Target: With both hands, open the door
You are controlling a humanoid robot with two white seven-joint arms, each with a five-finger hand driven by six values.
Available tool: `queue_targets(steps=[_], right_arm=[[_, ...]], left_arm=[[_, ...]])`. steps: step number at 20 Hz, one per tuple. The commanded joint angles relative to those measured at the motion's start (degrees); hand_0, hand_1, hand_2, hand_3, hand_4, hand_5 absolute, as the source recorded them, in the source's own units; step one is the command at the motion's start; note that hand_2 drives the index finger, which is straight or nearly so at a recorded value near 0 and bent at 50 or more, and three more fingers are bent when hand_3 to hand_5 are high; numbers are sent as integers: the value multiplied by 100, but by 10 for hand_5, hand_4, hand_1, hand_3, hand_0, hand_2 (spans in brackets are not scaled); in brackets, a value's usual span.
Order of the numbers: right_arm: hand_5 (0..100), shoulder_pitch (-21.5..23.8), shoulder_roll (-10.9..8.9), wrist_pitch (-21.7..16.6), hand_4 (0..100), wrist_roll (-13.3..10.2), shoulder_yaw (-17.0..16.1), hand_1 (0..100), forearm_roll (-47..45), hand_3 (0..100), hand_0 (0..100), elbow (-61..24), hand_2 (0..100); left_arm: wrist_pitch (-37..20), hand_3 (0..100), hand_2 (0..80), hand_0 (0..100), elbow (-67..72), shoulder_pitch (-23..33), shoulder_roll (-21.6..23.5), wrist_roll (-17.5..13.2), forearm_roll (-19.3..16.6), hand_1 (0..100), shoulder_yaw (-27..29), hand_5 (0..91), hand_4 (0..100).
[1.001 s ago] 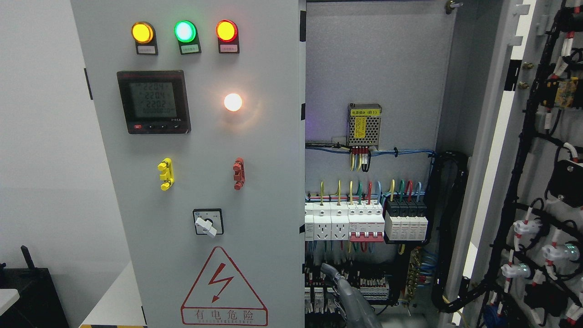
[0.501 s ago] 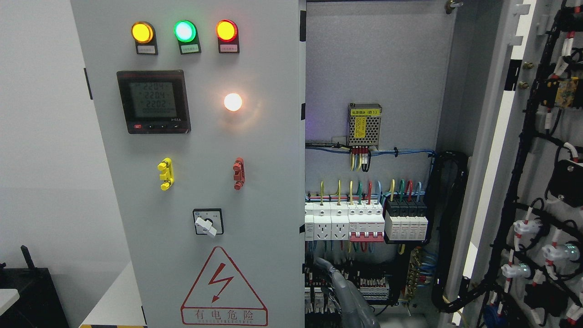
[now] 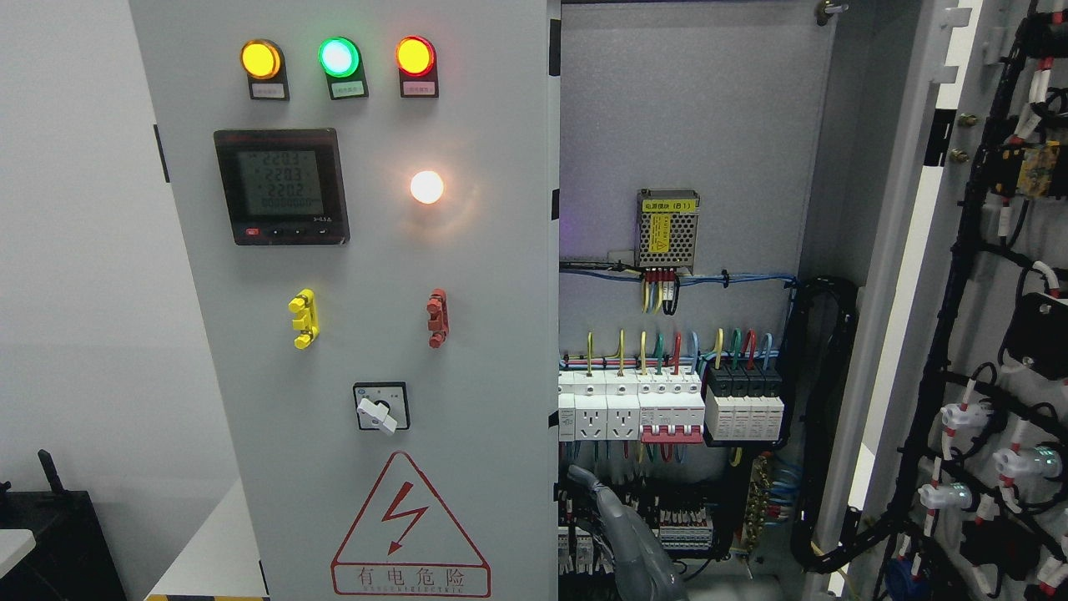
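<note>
The grey electrical cabinet has two doors. Its left door (image 3: 375, 250) is closed and carries indicator lamps, a meter, a rotary switch and a warning triangle. The right door (image 3: 984, 334) is swung wide open to the right, showing its wired inner side. Between them the cabinet's interior (image 3: 684, 125) is exposed. My right hand (image 3: 596, 505), grey, rises from the bottom edge just right of the left door's free edge (image 3: 554, 351). Its fingers (image 3: 580, 477) are stretched up and to the left, holding nothing, a short way from that edge. The left arm does not show.
Inside are rows of breakers and sockets (image 3: 667, 409), a small power supply (image 3: 667, 229) and a black cable bundle (image 3: 822, 417). A white table (image 3: 209, 551) and a black box (image 3: 50, 534) stand at the lower left, before a white wall.
My right hand has moved up and to the left, nearer the left door's free edge. Both doors have stayed where they were.
</note>
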Motion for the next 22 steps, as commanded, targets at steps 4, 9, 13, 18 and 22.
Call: queue_targets(steps=[4,9,13,18,22], right_arm=[[0,-146,4,0,0,9,163,0,-200,0,0,177,0],[0,-225,4,0,0,9,242,0,-209,0,0,177,0],[0,-234,4,0,0,9,277,0,-297,0,0,168,0],[0,-270,-4,-8,0,9,277,0,-332,0,0,168,0],[0,-278,-48,-17,0,18,269,0,-332,0,0,177,0]], left_arm=[[1,0,0,0,0,0,0,0,0,0,0,0,32],[1,0,0,0,0,0,0,0,0,0,0,0,31],[1,0,0,0,0,0,0,0,0,0,0,0,32],[1,0,0,0,0,0,0,0,0,0,0,0,31],[1,0,0,0,0,0,0,0,0,0,0,0,31]])
